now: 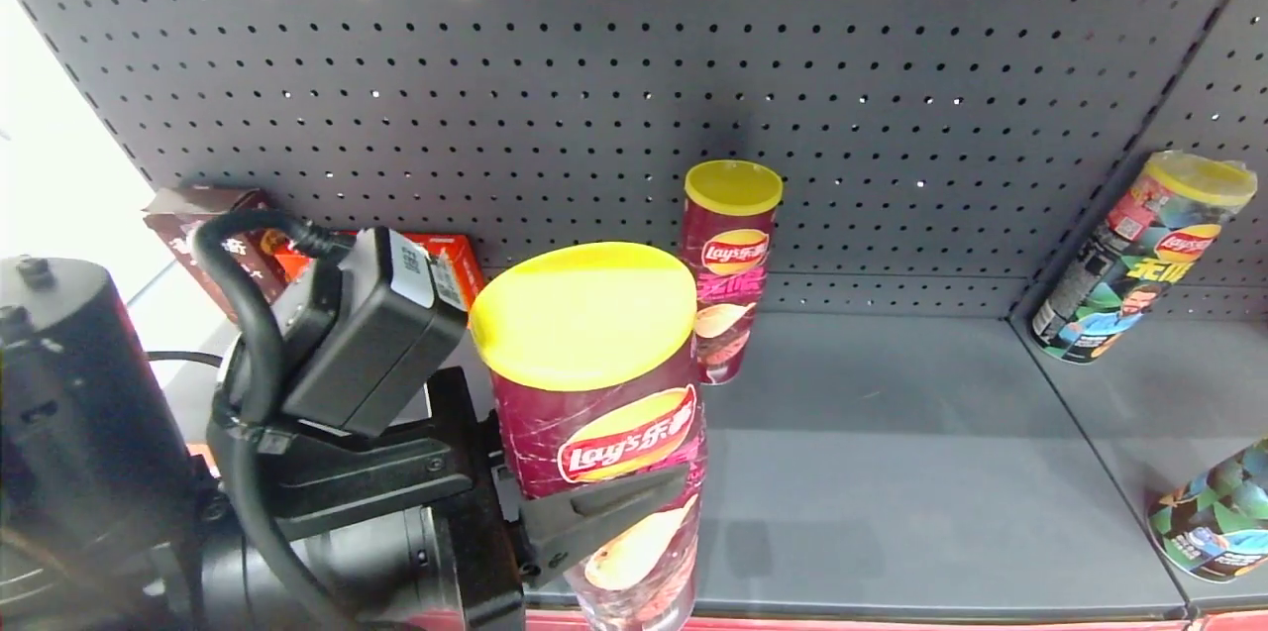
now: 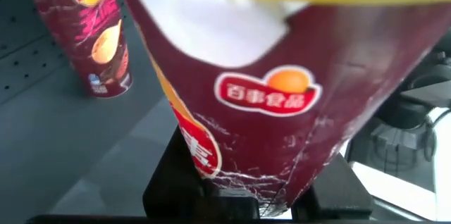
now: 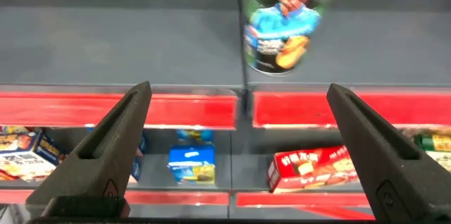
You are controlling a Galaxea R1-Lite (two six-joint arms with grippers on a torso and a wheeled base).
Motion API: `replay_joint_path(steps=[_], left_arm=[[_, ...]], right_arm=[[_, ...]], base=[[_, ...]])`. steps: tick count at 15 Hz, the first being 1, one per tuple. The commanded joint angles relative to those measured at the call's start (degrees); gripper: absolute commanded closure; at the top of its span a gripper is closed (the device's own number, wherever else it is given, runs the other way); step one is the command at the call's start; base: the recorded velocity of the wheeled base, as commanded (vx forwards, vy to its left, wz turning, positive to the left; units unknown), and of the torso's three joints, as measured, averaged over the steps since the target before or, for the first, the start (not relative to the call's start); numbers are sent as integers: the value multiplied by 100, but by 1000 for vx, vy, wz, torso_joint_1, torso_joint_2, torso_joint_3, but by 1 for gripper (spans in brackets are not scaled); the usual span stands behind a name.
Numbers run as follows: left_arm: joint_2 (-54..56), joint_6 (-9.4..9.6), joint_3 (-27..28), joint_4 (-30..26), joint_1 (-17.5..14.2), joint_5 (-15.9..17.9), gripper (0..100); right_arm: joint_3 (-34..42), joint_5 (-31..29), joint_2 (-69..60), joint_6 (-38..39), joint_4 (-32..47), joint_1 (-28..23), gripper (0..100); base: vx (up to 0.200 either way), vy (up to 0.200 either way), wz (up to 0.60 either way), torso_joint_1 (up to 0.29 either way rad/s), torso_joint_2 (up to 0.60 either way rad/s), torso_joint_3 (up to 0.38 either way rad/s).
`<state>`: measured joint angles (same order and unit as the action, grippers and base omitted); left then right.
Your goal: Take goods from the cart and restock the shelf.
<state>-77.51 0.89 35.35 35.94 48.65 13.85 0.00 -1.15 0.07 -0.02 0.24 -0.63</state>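
The maroon chip can [image 1: 604, 413] with the yellow lid is gripped by the left gripper [image 1: 584, 522] – its fingers [image 1: 614, 497] are closed on the lower half of the tube, one dark finger lying across the printed front. The can is held upright at the front edge of the shelf [image 1: 892, 473], towards that bay's left end; whether its base touches the board cannot be told. In the left wrist view the can [image 2: 282, 97] is seen close up, rising out of the gripper [image 2: 261, 196].

A second maroon can [image 1: 728, 264] is stood upright at the back edge of the same shelf, against the pegboard [image 1: 594, 96] and well apart from the held one. Boxes [image 1: 198, 225] are seen at the back left corner. In the neighbouring bay to the right, a green can [image 1: 1139, 260] is placed at the back and another [image 1: 1214, 522] near the front edge.

The right gripper [image 3: 239, 90] is held with its fingers spread wide and nothing between them, facing the red front strip [image 3: 183, 111] – a green can [image 3: 282, 27] is stood on the board above it, and packets [image 3: 310, 168] are laid on the shelf below.
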Motion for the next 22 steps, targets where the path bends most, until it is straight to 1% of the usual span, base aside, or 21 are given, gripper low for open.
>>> replay_joint_path(steps=[1,7,11,12,13,14,16,17,18,20,22], left_arm=[[-1,-1,7,27,4,4,100],[-36,8,-2,80,-5,-14,100],[-177,60,-37,80,-119,-31,100],[-195,43,68,89,-119,-31,100],[-195,34,51,80,-119,-31,100],[-195,25,16,71,-137,-23,100],[-159,34,-81,71,-216,-23,100],[-151,25,-125,71,-233,-14,100],[-133,25,-151,62,-321,4,100],[-124,16,-151,54,-409,4,100],[-124,16,-169,54,-409,4,100]], right_arm=[[0,0,1,-6,-7,-16,0],[0,9,1,-15,2,-16,0],[-18,18,28,-68,11,-16,0],[-1134,378,661,354,64,213,0],[-1819,510,1654,960,90,441,0],[-2109,642,1803,864,90,564,0],[-2320,1398,2023,240,327,1118,0],[-2399,1512,2181,2,362,1276,0],[-2522,1679,2445,-270,362,1531,0],[-2874,2039,3069,-367,336,2067,0],[-3296,2057,3825,-402,310,2770,0]], base=[[0,0,0,0,0,0],[0,0,0,0,0,0],[0,0,0,0,0,0],[0,0,0,0,0,0],[0,0,0,0,0,0],[0,0,0,0,0,0],[0,0,0,0,0,0],[0,0,0,0,0,0],[0,0,0,0,0,0],[0,0,0,0,0,0],[0,0,0,0,0,0]])
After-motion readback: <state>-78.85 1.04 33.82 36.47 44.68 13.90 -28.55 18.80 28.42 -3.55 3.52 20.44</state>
